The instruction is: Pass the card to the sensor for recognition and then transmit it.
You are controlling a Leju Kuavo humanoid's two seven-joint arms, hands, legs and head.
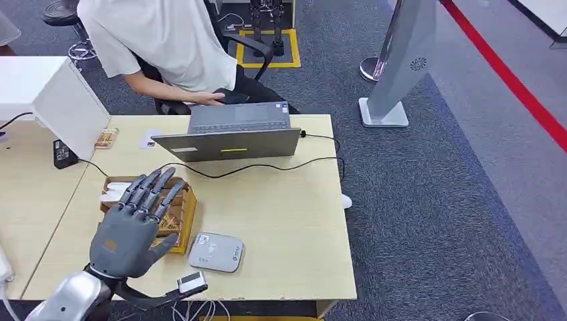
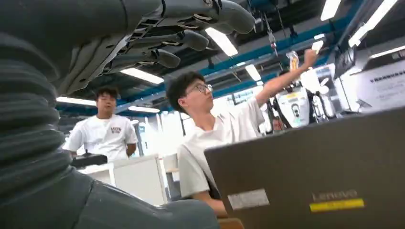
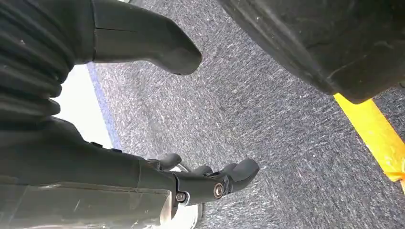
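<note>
Presently, operator, you had on the table [image 1: 281,221], all placed from the sensor [image 1: 215,252]:
- laptop [image 1: 227,142], well beyond it.
- left hand [image 1: 130,227], just beside, fingers spread, empty, over the card box [image 1: 175,217].
- right hand [image 3: 191,183], hanging over carpet, fingers apart, empty.
- card: I couldn't pick it out in that box.

Risk, judged: flat fingers could shove the box rather than lift one card.
</note>
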